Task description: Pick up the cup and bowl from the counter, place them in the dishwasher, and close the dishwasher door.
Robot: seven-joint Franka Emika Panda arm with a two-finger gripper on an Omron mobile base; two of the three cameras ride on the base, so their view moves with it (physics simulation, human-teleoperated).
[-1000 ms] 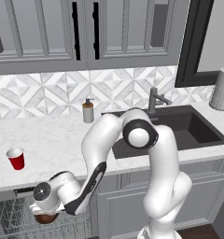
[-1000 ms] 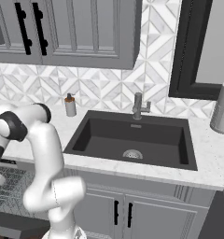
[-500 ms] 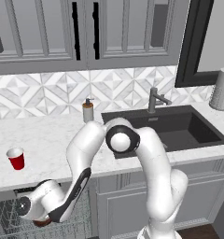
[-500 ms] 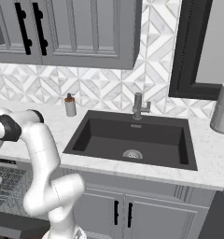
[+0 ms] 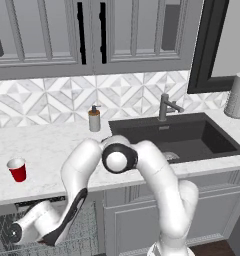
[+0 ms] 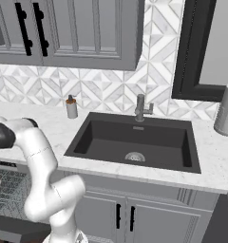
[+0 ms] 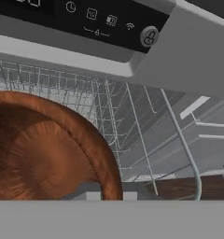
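In the left base view, the arm is bent down below the counter (image 5: pixel 52 150) edge, its wrist lowered over the grey wire rack (image 5: pixel 87 232) of the open dishwasher (image 5: pixel 22 207). The cup (image 5: pixel 17 169) is left standing upright on the counter, well apart from the soap dispenser (image 5: pixel 94 119) by the sink (image 5: pixel 177 137).

In the right base view, the upper arm is seen at the left edge above the rack (image 6: pixel 9 190); the hand is cut off there, so nothing of the grip can be read.

In the hand view, the bowl (image 7: pixel 44 149) is held close before the camera, its brown rim over the rack wires (image 7: pixel 132 135) and under the black control strip (image 7: pixel 86 18). The finger tips are hidden; whether the jaws are clamped on the bowl cannot be told, though it is judged likely. The bowl should be lowered level, kept clear of the strip, and released only once it is seated among the wires.
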